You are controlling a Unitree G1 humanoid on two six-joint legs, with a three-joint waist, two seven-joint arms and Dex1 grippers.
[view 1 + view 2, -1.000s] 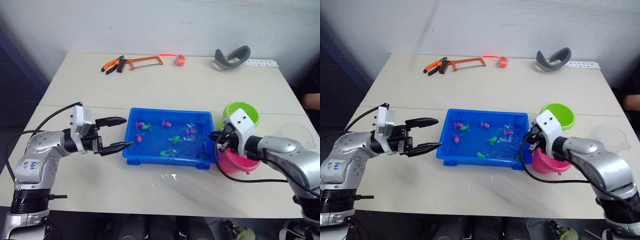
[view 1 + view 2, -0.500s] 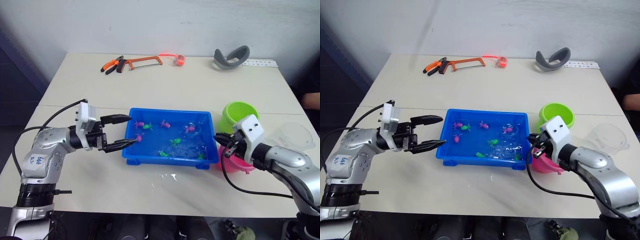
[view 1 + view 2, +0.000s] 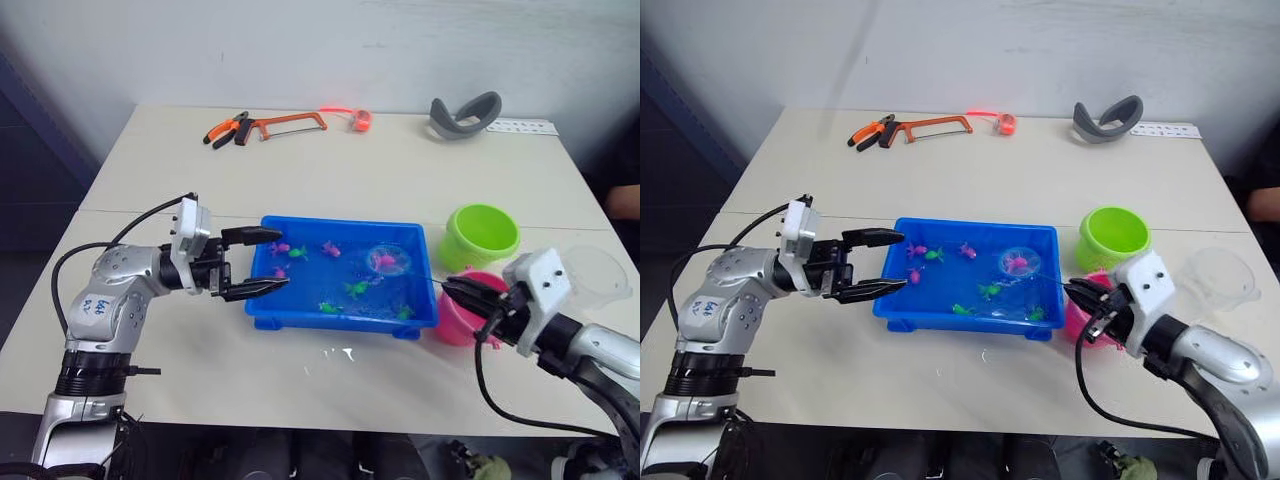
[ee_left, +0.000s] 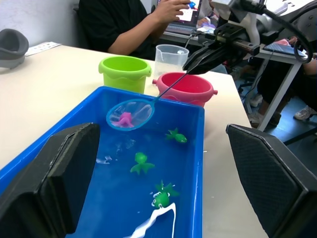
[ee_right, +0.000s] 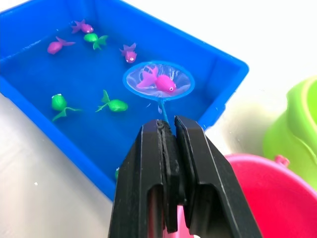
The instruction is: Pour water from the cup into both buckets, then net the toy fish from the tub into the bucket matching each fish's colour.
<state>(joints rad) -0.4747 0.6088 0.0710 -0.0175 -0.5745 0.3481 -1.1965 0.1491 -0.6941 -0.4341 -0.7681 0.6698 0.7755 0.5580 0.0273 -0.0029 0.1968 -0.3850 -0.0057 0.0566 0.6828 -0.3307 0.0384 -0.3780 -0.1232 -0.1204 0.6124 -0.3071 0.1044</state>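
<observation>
The blue tub [image 3: 340, 312] holds water with several pink and green toy fish [image 3: 352, 288]. My right gripper [image 3: 462, 293] is shut on the net's thin handle, above the pink bucket [image 3: 452, 325]. The net hoop [image 3: 386, 260] hangs over the tub's right part with a pink fish [image 5: 161, 82] lying in it. Behind the pink bucket stands the green bucket [image 3: 482, 233]. The clear cup [image 3: 600, 270] is at the far right. My left gripper [image 3: 285, 258] is open, its fingers reaching over the tub's left rim.
A hacksaw [image 3: 288, 124], pliers [image 3: 225, 130], a small orange-red object [image 3: 360, 119] and a grey curved band [image 3: 463, 114] lie at the table's far edge. Water drops [image 3: 335, 352] sit in front of the tub. A seated person [image 4: 129, 25] is beyond the table.
My right gripper drew back to the right and the net rose out of the water with a pink fish in it. My left gripper moved right, up to the tub's left rim.
</observation>
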